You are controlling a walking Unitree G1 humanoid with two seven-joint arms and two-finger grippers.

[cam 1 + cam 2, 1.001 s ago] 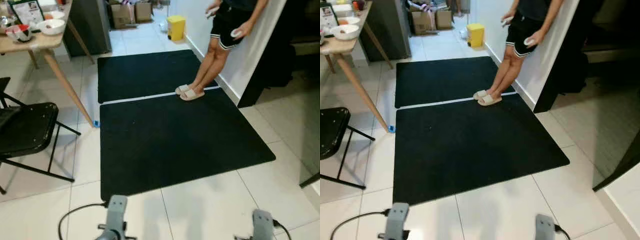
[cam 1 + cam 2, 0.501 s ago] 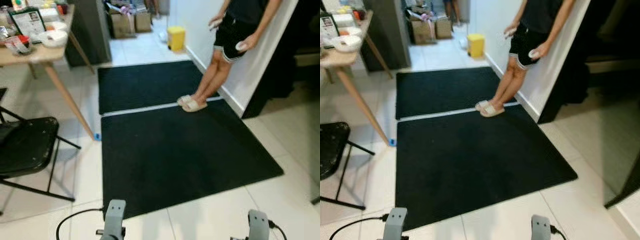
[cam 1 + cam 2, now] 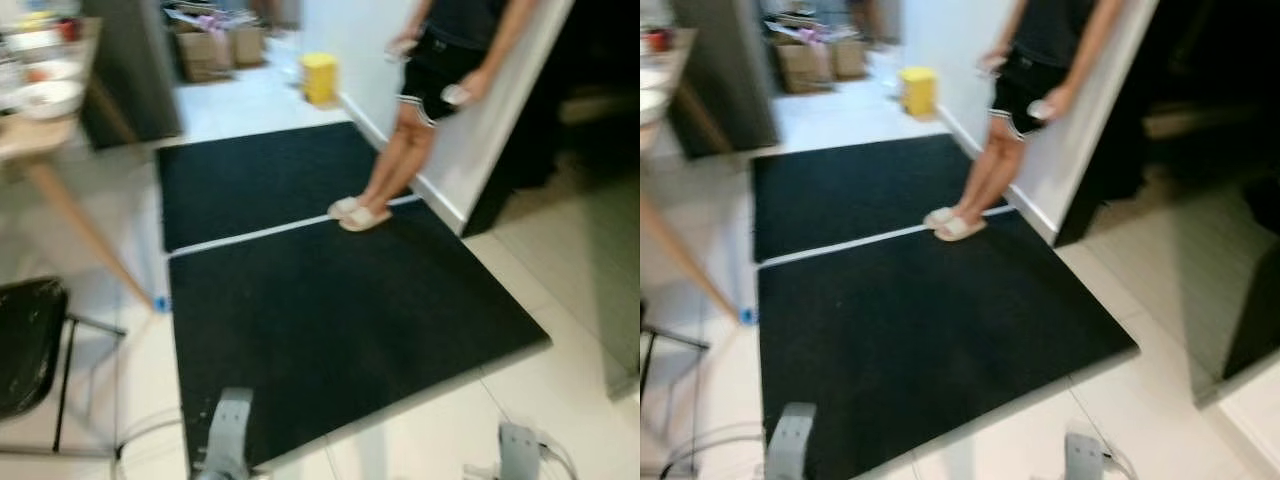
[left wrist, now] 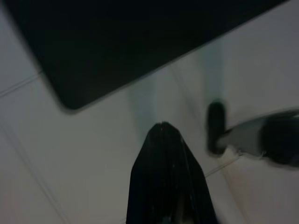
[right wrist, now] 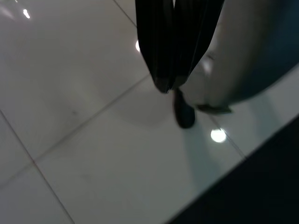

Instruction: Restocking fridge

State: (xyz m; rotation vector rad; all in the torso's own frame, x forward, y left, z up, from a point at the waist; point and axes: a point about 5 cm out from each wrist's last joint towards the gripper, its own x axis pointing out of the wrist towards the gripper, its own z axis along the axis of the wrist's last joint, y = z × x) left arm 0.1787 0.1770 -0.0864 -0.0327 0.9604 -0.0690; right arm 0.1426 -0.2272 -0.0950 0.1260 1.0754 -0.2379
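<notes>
I see no fridge and no stock from the head camera, and the picture is blurred. What lies ahead of me is floor: two black mats (image 3: 330, 300) set end to end on white tiles (image 3: 560, 390), the near mat (image 3: 920, 330) large, the far mat (image 3: 260, 180) smaller, with a thin pale strip of tile between them.

Both arms hang low at my sides. The left arm (image 3: 228, 435) shows as a grey stub over the near edge of the near mat, the right arm (image 3: 518, 452) as another over bare tile. In the left wrist view the left gripper (image 4: 163, 135) has its black fingers pressed together to one point, holding nothing, above tile just beside a rounded mat corner (image 4: 70, 100). In the right wrist view the right gripper (image 5: 170, 86) is likewise closed tight and empty, over glossy tile.

A person (image 3: 440, 90) in dark shorts leans on the white wall (image 3: 500, 110) to my right, sandals (image 3: 355, 213) at the seam between the mats. Beyond stands a yellow bin (image 3: 319, 78) near some boxes (image 3: 205, 50). To my left are a wooden table (image 3: 40, 140) with bowls on it, and a black chair (image 3: 25, 345) nearer me.
</notes>
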